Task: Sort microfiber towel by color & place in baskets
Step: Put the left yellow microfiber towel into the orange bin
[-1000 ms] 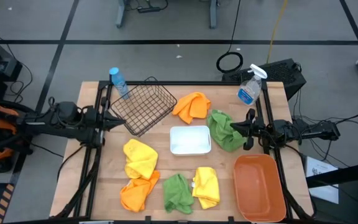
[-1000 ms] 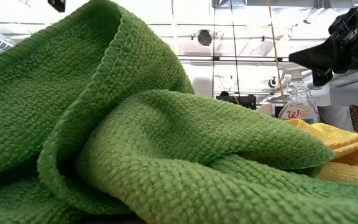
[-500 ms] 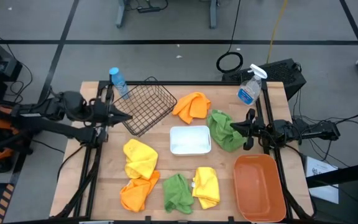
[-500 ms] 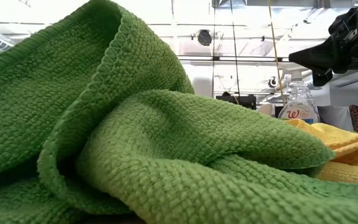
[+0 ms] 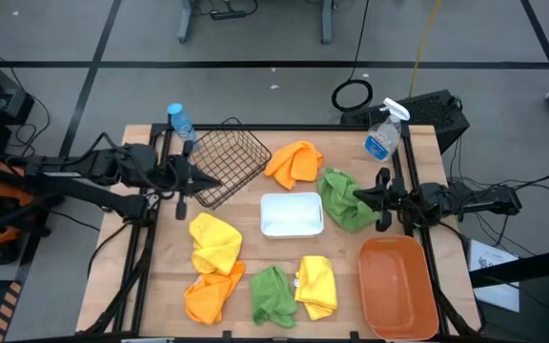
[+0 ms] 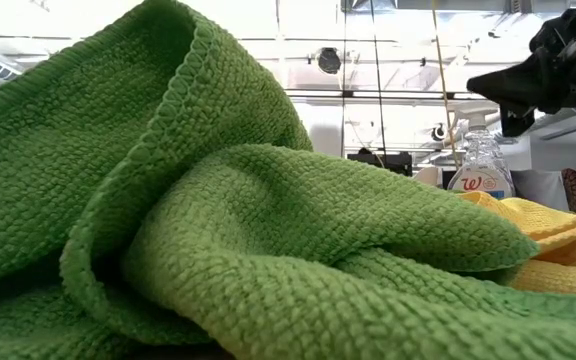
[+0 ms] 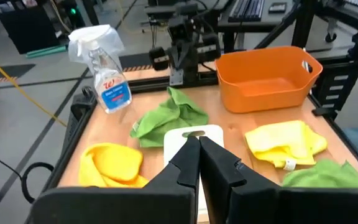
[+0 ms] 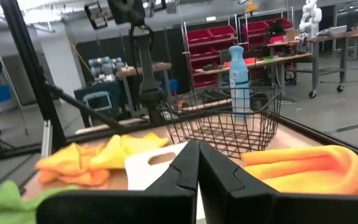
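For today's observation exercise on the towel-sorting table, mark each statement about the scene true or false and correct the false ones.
1. The small white rectangular tray holds a towel. False: nothing lies in it.
2. The clear spray bottle stands at the table's far right corner. True.
3. The large orange plastic oval tub sits beside the black wire mesh basket. False: the tub is at the near right, the basket at the far left.
4. The left gripper is shut, by the wire basket. True.
5. The right gripper is at a crumpled green microfiber towel. True.
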{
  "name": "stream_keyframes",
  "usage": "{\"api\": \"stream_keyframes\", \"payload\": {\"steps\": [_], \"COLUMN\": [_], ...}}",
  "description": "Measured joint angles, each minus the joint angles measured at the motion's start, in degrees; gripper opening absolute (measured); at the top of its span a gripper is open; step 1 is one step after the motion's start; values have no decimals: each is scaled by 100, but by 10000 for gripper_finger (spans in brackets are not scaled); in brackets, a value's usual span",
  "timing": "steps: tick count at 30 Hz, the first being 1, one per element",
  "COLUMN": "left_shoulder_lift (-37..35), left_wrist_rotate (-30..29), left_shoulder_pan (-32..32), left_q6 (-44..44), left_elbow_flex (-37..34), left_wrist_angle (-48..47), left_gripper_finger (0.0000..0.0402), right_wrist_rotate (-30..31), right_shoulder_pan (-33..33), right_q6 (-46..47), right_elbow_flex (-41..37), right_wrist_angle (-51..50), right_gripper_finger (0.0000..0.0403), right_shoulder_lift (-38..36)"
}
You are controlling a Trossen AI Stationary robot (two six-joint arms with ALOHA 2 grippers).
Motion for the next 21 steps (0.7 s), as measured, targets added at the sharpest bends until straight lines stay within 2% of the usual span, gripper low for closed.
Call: {"api": "stream_keyframes", "payload": {"steps": [9, 14, 21], "left_shoulder_lift": [153, 149, 158], "left_wrist_rotate": [0, -2, -2], "left_shoulder_pan": [0, 0, 0], "left_q6": [27, 72, 26], "left_elbow_flex": [0, 0, 0], "left_wrist_angle": [51, 213, 234], "left_gripper_finger": [13, 13, 13], "right_wrist_rotate": [0, 0, 23], "right_shoulder_pan": [9, 9, 9], "right_q6": [-158, -313, -540], "right_elbow_flex": [763, 1849, 3510], "right_wrist_angle": [-384, -1292, -2429], "right_gripper_finger": [0, 0, 0], "right_shoulder_lift": [49, 415, 1391]}}
